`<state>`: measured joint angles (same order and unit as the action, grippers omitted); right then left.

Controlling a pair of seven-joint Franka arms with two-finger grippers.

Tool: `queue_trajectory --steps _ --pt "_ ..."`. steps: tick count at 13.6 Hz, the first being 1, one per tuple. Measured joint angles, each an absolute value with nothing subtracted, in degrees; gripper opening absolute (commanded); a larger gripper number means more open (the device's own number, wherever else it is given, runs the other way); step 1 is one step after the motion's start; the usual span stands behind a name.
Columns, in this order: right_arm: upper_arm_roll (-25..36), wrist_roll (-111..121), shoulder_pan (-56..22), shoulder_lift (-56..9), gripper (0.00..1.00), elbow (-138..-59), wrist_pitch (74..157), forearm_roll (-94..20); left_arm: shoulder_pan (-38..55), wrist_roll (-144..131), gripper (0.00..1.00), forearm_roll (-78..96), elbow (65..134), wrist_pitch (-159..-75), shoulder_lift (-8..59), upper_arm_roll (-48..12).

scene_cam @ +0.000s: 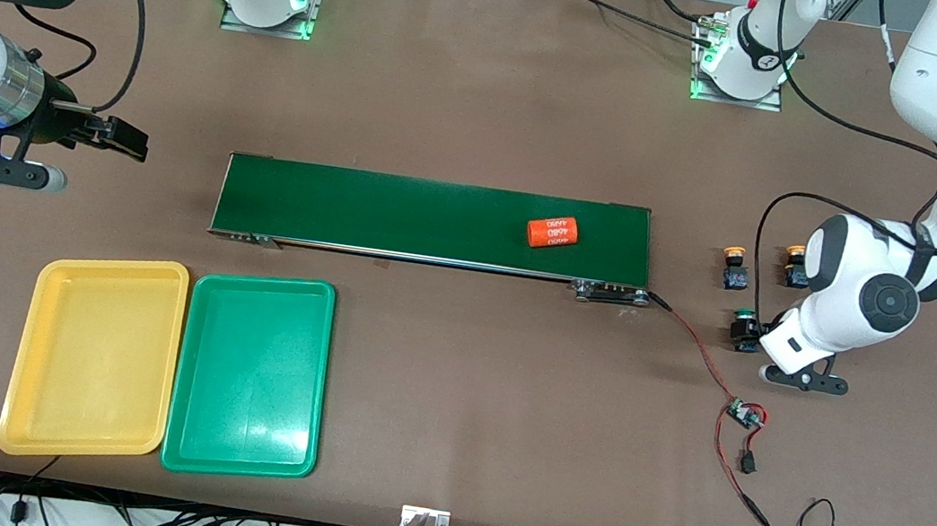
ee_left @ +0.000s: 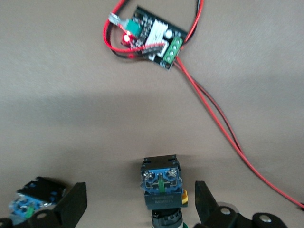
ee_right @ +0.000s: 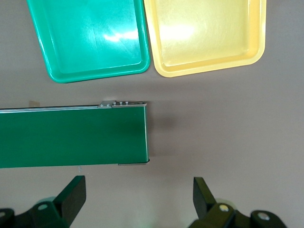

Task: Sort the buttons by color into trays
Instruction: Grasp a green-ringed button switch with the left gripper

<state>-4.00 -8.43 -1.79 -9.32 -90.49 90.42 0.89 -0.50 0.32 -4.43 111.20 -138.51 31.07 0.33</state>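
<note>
Yellow tray and green tray side by side nearer the camera than the belt, left gripper spread wide over a green button off the belt's end by the left arm, two yellow buttons just farther, right gripper wide open, waiting over bare table off the belt's other end

left gripper open, wrist low | right gripper open, arm raised

shallow rectangular plastic tray: yellow
matching plastic tray: green
long conveyor belt: dark green
cylinder: orange, white numerals
mushroom-cap push-button switches: black-and-blue bodies
</note>
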Motion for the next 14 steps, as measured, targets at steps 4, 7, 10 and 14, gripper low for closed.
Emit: queue_trajectory --steps 4,7,10,14 --pt "-4.0 -8.4 -2.2 -9.3 1.0 -90.5 90.2 0.9 -0.5 0.3 0.87 -4.4 111.2 -138.5 32.6 0.1" --pt "-4.0 -8.5 -2.7 -9.4 1.0 -90.5 88.9 0.9 -0.4 0.3 0.49 -4.4 111.2 -137.5 33.0 0.0" --pt "-4.0 -8.5 -3.1 -9.4 1.0 -90.6 87.5 0.9 -0.4 0.3 0.08 -4.4 111.1 -135.3 33.2 0.0" --pt "-4.1 -8.6 -3.8 -9.4 1.0 -92.1 87.2 0.9 -0.1 0.3 0.02 -4.4 109.4 -131.3 32.1 -1.0"
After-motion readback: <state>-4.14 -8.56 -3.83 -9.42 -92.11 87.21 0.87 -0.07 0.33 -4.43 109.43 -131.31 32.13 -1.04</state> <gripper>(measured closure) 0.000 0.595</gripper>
